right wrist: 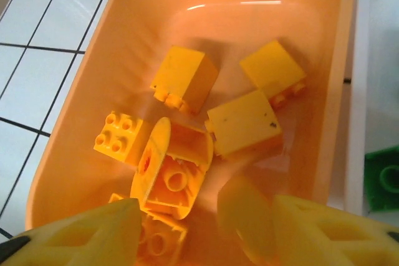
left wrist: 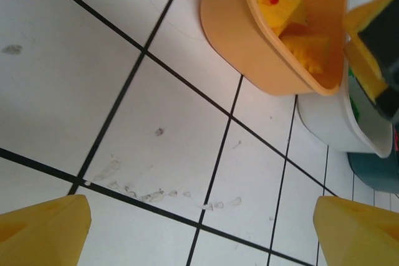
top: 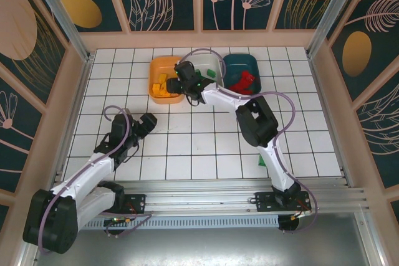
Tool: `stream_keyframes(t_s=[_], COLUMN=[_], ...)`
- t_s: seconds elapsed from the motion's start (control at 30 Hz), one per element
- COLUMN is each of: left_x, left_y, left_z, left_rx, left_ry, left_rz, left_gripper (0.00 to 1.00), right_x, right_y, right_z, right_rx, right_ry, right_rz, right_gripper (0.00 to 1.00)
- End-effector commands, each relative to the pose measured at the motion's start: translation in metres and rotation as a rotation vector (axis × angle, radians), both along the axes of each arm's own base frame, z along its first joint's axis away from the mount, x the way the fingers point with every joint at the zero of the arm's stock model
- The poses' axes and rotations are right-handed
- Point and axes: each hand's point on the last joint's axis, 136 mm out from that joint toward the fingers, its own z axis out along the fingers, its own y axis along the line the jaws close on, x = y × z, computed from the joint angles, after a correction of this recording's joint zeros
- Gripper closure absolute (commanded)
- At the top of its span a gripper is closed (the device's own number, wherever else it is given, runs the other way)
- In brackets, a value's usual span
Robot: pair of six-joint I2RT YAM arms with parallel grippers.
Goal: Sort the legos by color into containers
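My right gripper (right wrist: pixel 209 228) hangs open high over the orange tub (right wrist: pixel 124 42). A blurred yellow lego (right wrist: pixel 243 222) sits loose against its right finger. Several yellow legos (right wrist: pixel 184 79) lie on the tub floor, among them a hollow arched one (right wrist: pixel 171 166). From above, the right gripper (top: pixel 182 79) is at the orange tub (top: pixel 157 70). The white tub (top: pixel 209 63) holds a green lego (top: pixel 212 73). The teal tub (top: pixel 240 63) holds red legos (top: pixel 243 81). My left gripper (top: pixel 149 123) stands open over bare tiles, its jaws (left wrist: pixel 199 235) with nothing between them.
The three tubs stand side by side at the back of the tiled table, with the orange tub (left wrist: pixel 249 48) nearest my left gripper, then the white tub (left wrist: pixel 330 123). A small green lego (top: pixel 262 161) lies by the right arm's lower link. Wooden walls ring the table.
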Motion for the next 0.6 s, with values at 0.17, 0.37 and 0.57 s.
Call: stream_keyframes(t_s=[0.17, 0.37, 0.57], left_x=[0.009, 0.014, 0.008], left_y=[-0.019, -0.047, -0.098], left_z=[0.018, 0.026, 0.031], left_rx=[-0.056, -0.144, -0.166], left_ry=[-0.084, -0.156, -0.220], left_rz=[-0.098, -0.204, -0.349], left_gripper=[0.08, 0.11, 0.12], right_x=[-0.028, -0.096, -0.186], right_y=[-0.018, -0.118, -0.257], right_z=[0.086, 0.063, 0.016], right_rx=[-0.016, -0.125, -0.361], right_ry=[-0.142, -0.056, 0.175], right_rz=[-0.024, -0.210, -0.479], right_gripper=[0.38, 0.33, 0.26])
